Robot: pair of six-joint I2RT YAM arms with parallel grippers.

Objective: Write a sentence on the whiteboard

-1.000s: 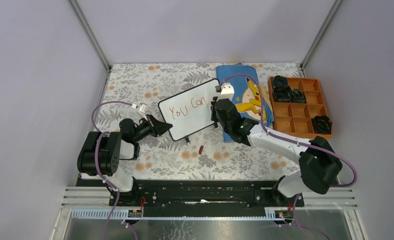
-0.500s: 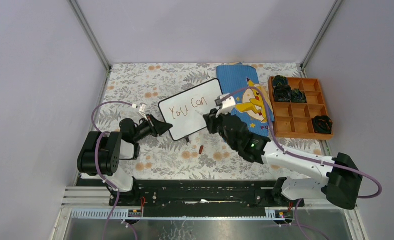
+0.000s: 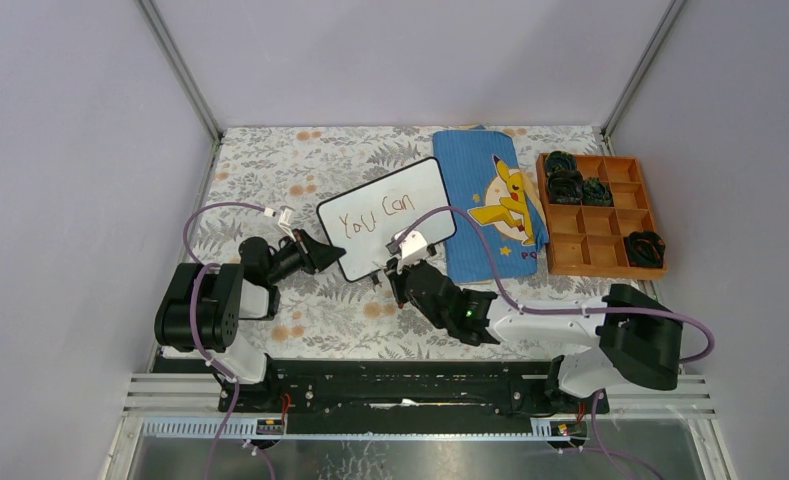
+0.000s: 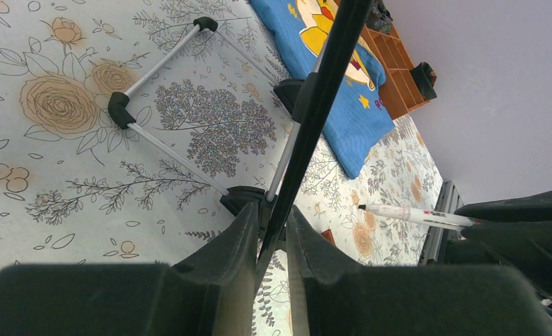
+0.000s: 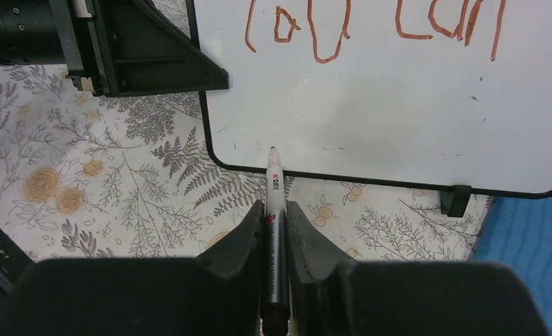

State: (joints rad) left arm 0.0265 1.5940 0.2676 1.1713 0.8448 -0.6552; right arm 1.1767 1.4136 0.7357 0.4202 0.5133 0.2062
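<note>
The whiteboard [image 3: 410, 200] stands tilted on the flowered table, and my left gripper [image 3: 322, 255] is shut on its left black rim [image 4: 322, 91]. In the left wrist view the rim sits pinched in the left gripper [image 4: 271, 224]. The sentence [image 3: 375, 215] reads "You Can" in red-brown on the top line [image 5: 371, 28]. My right gripper [image 5: 273, 210] is shut on a white marker [image 5: 274, 185] at the board's near edge. The marker's tip points at the blank lower left of the board [image 5: 371, 112]. Whether it touches the board I cannot tell.
A blue cloth with a yellow figure [image 3: 490, 200] lies right of the board. An orange compartment tray [image 3: 600, 235] with black items sits at the far right. The board's wire stand [image 4: 157, 66] reaches behind it. A small red-brown cap [image 4: 327, 236] lies near the board's foot.
My right arm swung from the board's right side down and left to its near edge, carrying the marker. The left gripper and the board stayed put.
</note>
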